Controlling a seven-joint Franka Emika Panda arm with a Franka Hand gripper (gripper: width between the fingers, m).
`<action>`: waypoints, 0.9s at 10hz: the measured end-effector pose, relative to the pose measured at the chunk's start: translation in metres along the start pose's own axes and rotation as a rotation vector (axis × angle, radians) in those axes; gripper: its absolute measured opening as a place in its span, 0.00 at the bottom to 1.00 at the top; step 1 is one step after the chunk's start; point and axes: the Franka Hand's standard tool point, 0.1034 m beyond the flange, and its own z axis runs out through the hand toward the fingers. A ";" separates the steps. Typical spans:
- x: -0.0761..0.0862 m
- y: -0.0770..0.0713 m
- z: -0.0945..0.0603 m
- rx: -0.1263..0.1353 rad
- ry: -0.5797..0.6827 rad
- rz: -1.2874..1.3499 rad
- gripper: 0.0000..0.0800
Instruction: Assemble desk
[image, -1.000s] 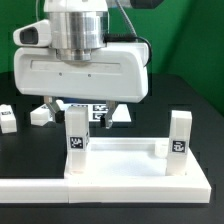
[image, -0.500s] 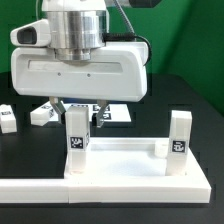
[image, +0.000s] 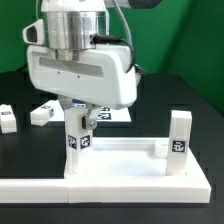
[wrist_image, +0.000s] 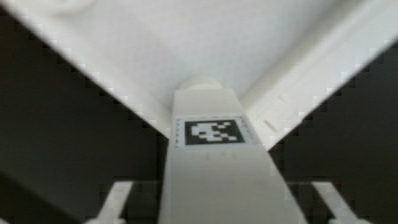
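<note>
Exterior view: my pincer (image: 76, 110) hangs over the corner of the desk top (image: 125, 160) at the exterior view's left. Its fingers sit astride the upper end of an upright leg (image: 77, 145) standing in that corner.

Wrist view: the same leg, its square tag toward the camera, lies midway between my fingers (wrist_image: 119, 205). A dark sliver shows on either side of it, but the pincer has closed on the leg and is gripping it.

A second leg (image: 179, 135) stands upright at the desk top's corner at the exterior view's right. Two loose legs (image: 42, 113) lie apart from the desk top, toward the exterior view's left. The marker board (image: 116, 116) lies behind my fingers. A white border bar (image: 30, 187) runs along the desk top's near edge.
</note>
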 end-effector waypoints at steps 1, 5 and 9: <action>0.001 0.001 0.000 0.021 -0.021 0.215 0.36; 0.001 0.004 0.001 0.061 -0.075 0.573 0.36; -0.004 0.001 0.001 0.033 -0.039 -0.012 0.77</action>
